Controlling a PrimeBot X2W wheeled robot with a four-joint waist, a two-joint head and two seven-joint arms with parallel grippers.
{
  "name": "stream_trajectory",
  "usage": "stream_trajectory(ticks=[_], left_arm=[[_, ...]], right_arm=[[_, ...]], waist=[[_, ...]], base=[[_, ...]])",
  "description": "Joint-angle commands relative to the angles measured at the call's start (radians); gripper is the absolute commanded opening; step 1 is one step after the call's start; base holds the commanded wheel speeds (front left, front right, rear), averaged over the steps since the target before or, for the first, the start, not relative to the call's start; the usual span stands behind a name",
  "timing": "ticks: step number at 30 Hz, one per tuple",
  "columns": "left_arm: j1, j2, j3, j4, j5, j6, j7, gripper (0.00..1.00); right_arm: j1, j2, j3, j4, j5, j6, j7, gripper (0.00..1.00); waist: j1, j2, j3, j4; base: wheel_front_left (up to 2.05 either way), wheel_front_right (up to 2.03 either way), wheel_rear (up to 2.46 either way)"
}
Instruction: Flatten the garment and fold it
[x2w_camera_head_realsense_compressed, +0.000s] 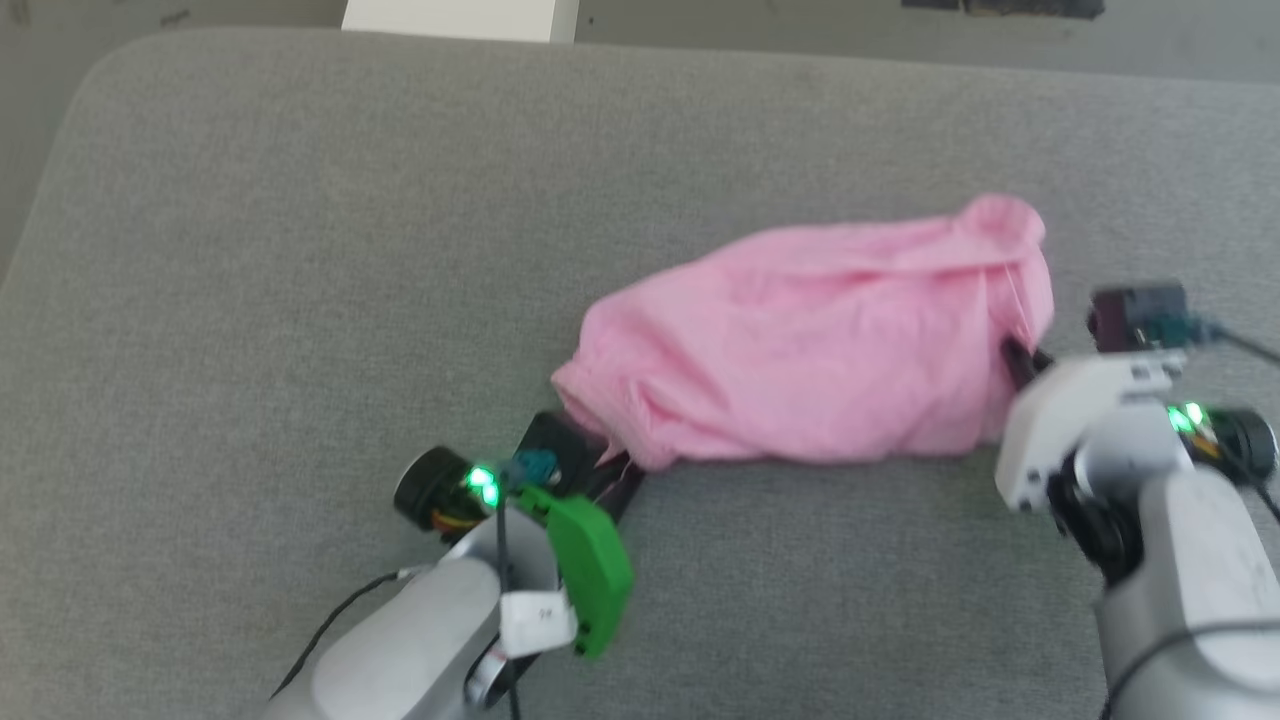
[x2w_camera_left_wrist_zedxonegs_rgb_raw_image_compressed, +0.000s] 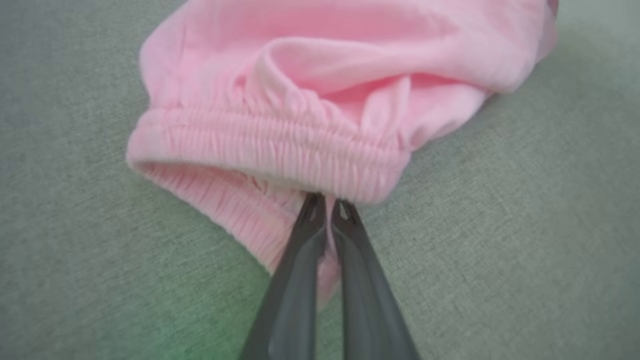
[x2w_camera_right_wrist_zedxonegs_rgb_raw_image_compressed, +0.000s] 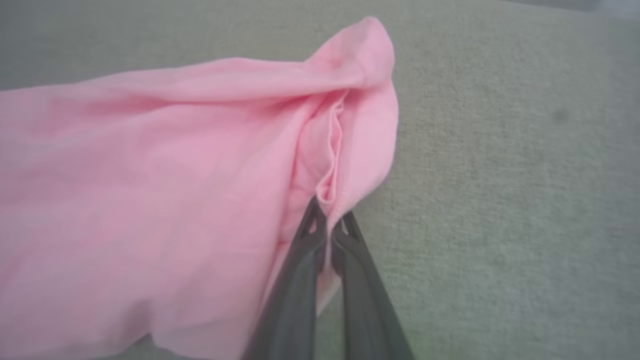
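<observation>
While pinched, the garment (x2w_camera_head_realsense_compressed: 810, 350) spans left fingers (x2w_camera_left_wrist_zedxonegs_rgb_raw_image_compressed: 295, 265) to right fingers (x2w_camera_right_wrist_zedxonegs_rgb_raw_image_compressed: 295, 272).

The thin, light pink garment (x2w_camera_head_realsense_compressed: 810, 345) lies wrinkled and bunched in a long heap on the grey cushion (x2w_camera_head_realsense_compressed: 300, 250), running from 8 to 2 o'clock. The left pincer (x2w_camera_left_wrist_zedxonegs_rgb_raw_image_compressed: 327, 202) pinches its gathered elastic hem at 8 o'clock. The right pincer (x2w_camera_right_wrist_zedxonegs_rgb_raw_image_compressed: 330, 220) pinches a folded plain edge at 3 o'clock.

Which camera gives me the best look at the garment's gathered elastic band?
Left wrist view: the gathered band runs sharp across the middle, the left end effector shut on its edge. Head view shows the whole garment, the band a blurred left end. Right wrist view shows the other end, pinched by the right end effector.
</observation>
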Motion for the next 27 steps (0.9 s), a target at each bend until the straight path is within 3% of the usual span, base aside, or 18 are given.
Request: stream_trajectory(ticks=[1,6,14,15,16,17,27], left_arm=[[0.024,0.025,-0.006,-0.025,0.011,-0.003,0.011,0.00],[0.083,0.102,-0.031,-0.129,0.001,-0.002,0.075,0.00],[0.136,0.173,-0.033,-0.214,-0.030,0.008,0.122,0.00],[0.140,0.175,-0.033,-0.218,-0.032,0.009,0.122,0.15],[0.145,0.176,-0.028,-0.222,-0.037,0.013,0.115,0.61],[0.151,0.175,-0.024,-0.224,-0.044,0.015,0.109,1.00],[0.254,0.157,0.034,-0.269,-0.120,0.049,-0.016,1.00]], right_arm=[[0.060,0.003,-0.007,-0.057,0.012,-0.002,0.014,0.00],[0.270,0.013,-0.035,-0.258,0.057,-0.002,0.073,0.00],[0.446,0.015,-0.027,-0.318,0.178,-0.002,0.086,0.00],[0.451,0.015,-0.025,-0.316,0.187,-0.002,0.081,0.18],[0.456,0.015,-0.021,-0.312,0.193,-0.002,0.076,1.00],[0.461,0.015,-0.019,-0.312,0.196,-0.002,0.073,1.00],[0.506,0.015,-0.060,-0.406,0.173,-0.002,0.007,1.00]], waist=[[-0.0001,0.0000,-0.029,-0.015],[-0.0001,0.0000,-0.059,-0.029],[-0.0001,0.0000,-0.076,-0.045],[-0.0001,0.0000,-0.078,-0.046],[-0.0001,0.0000,-0.082,-0.047],[-0.0001,0.0000,-0.086,-0.047],[-0.0001,0.0000,-0.141,-0.042]], base=[[0.00,0.00,0.00],[0.00,0.00,0.00],[0.00,0.00,0.00],[0.00,0.00,0.00],[0.00,0.00,0.00],[0.00,0.00,0.00],[0.00,0.00,0.00]])
